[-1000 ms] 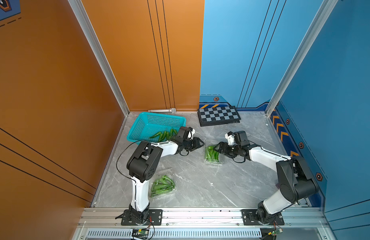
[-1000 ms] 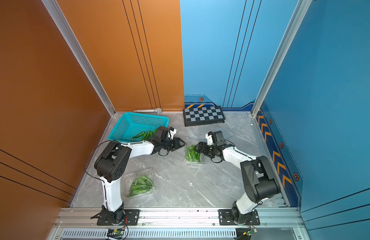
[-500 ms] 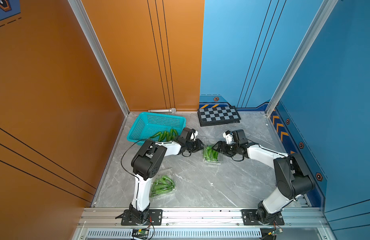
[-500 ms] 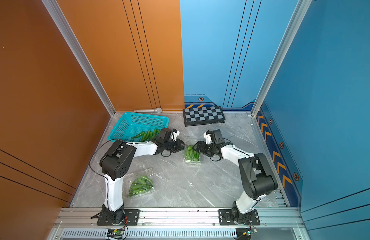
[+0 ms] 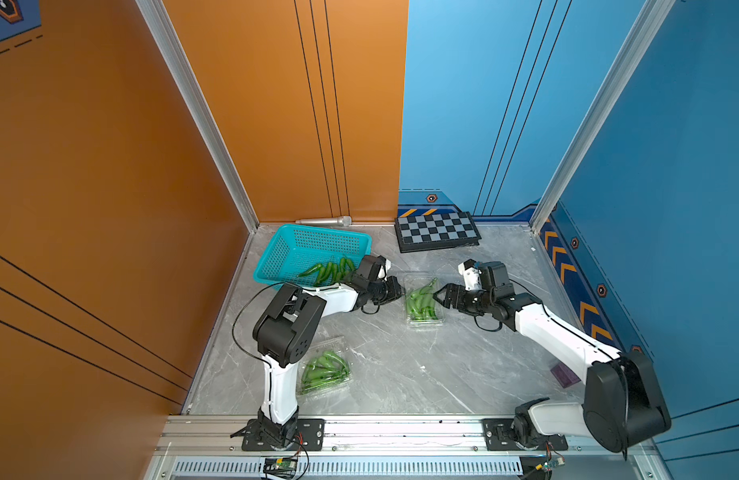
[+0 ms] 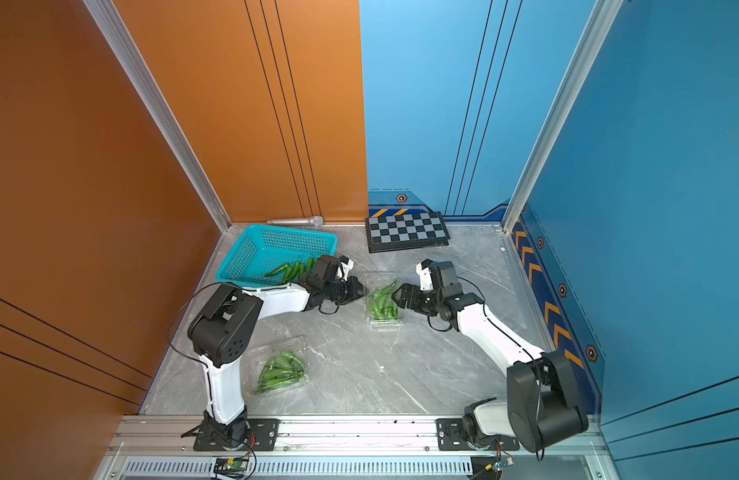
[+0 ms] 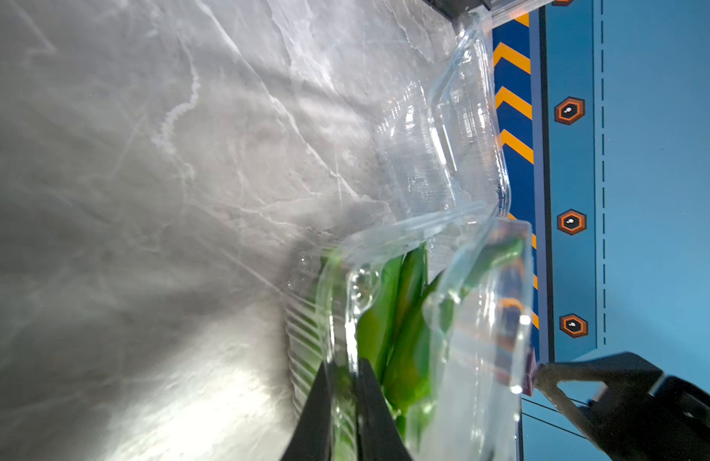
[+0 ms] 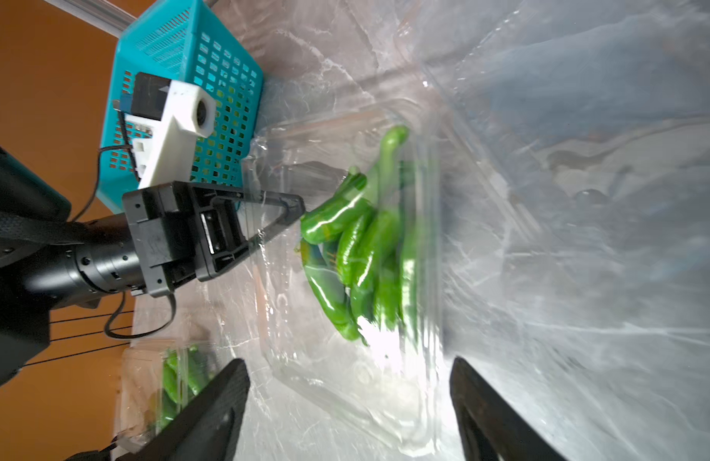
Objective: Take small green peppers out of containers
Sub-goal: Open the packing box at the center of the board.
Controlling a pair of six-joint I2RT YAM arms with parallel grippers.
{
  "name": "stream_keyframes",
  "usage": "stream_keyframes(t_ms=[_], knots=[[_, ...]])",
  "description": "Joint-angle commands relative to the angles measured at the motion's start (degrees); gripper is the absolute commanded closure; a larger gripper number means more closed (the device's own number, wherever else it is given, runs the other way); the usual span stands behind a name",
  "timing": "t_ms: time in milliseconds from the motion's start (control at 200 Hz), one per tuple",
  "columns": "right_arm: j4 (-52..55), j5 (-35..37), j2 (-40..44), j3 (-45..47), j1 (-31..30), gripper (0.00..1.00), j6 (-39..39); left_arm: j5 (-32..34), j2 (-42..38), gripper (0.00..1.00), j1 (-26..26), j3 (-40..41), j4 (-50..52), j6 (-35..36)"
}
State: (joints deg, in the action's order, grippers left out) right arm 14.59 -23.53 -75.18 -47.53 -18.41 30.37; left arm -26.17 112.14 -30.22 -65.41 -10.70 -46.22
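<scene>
On the grey marbled table [image 5: 392, 374], left gripper [image 7: 342, 371] is pinched nearly closed on the wall of an open clear thin-plastic clamshell container [image 5: 425, 323] holding slender glossy green peppers [image 5: 419, 301]; right gripper [image 8: 347, 363] gapes empty alongside. Risk: flimsy wall may buckle, tipping the box

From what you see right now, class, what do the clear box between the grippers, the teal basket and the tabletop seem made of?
Box: thin clear plastic, glossy; the peppers show through and its walls glint.
Basket: teal moulded plastic, likely; a regular grid of holes.
Tabletop: grey with white veins, slight sheen; marble-like stone, or perhaps a printed laminate.
</scene>
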Motion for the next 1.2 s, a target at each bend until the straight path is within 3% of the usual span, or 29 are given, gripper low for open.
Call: stream_keyframes(t_ms=[0,165,295,500,706,1196], knots=[[11.76,14.36,4.25,-2.19,-6.22,0.20,-3.46,5.02,-2.47,0.87,-1.51,-2.21,7.28,2.71],[15.50,26.36,4.65,-4.91,-16.27,0.22,-3.48,5.84,-1.80,0.90,-2.43,-2.99,8.36,2.87],[18.93,34.93,0.03,-9.19,-23.55,0.23,-3.74,6.22,-1.52,0.92,-2.85,-2.52,8.36,2.19],[19.78,41.77,-7.39,-14.83,-30.39,0.25,-3.84,7.97,-3.82,0.95,-3.33,-0.90,9.38,0.12],[21.18,44.93,-13.01,-17.89,-33.65,0.24,-3.90,7.69,-4.30,0.97,-3.65,-1.03,10.08,-0.48],[16.69,49.13,-21.01,-18.51,-34.85,0.22,-4.09,6.18,-3.88,0.98,-3.36,-0.91,10.08,-1.35]])
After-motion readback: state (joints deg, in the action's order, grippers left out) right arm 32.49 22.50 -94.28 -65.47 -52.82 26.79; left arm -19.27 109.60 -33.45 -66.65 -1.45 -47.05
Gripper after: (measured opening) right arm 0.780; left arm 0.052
